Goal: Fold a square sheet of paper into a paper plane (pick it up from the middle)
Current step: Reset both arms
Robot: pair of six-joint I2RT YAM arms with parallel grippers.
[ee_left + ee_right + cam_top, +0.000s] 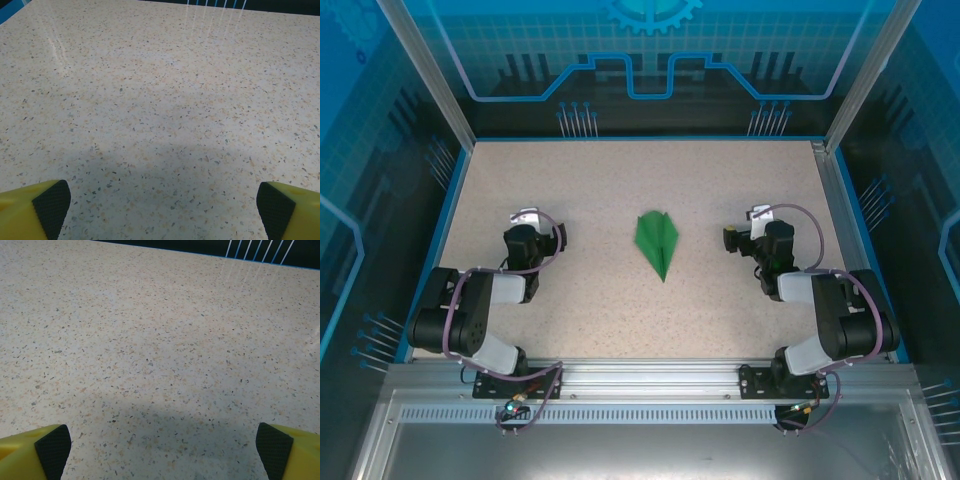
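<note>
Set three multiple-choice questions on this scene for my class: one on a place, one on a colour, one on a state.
1. Where does the paper plane lie on the table?
A. Between the left arm and the right arm, mid-table.
B. Against the near edge.
C. In the far right corner.

2. What colour is the paper plane?
A. White.
B. Green.
C. Red.

3. How do both arms' jaws stand?
A. Shut on the plane.
B. Open, holding nothing.
C. One open, one shut.

Answers:
1 A, the top view shows it lying between the arms, touching neither.
2 B, it is bright green against the speckled table.
3 B, each wrist view shows the jaws wide apart over bare table.
</note>
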